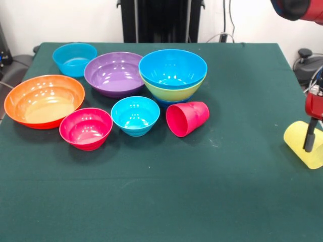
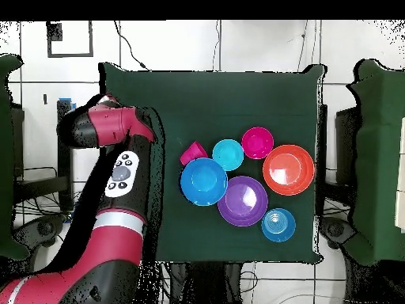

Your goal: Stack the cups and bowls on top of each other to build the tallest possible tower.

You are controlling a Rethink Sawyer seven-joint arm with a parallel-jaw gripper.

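A green tabletop [image 1: 202, 191] carries a cluster of bowls toward one side. The large orange bowl [image 1: 44, 101] sits at the cluster's outer edge, with the pink-red bowl [image 1: 86, 128] just beside it on the near side. A purple bowl [image 1: 115, 73] stands behind these, and a small blue bowl [image 1: 74, 59] lies beyond it near the far corner. A small cyan bowl [image 1: 135, 115] rests between the pink-red bowl and the red-pink cup [image 1: 187, 118], which lies tipped on its side with its mouth facing the camera.

The tower [image 1: 172, 75] stands just beside the purple bowl: a bright blue bowl [image 1: 172, 68] nested in a lime green bowl [image 1: 174, 91], with a sliver of darker blue showing beneath.

At the right edge of the front view, well apart from the cluster, the gripper [image 1: 309, 146] hangs above the yellow cup [image 1: 303, 143] on the tabletop. One dark finger [image 1: 309, 135] crosses the cup's front, and the cup sits tilted, partly cut off by the frame. Whether the fingers pinch the cup's wall cannot be told from here. In the overhead view the red and black arm [image 2: 119, 182] reaches alongside the tabletop's edge and hides both gripper and cup.
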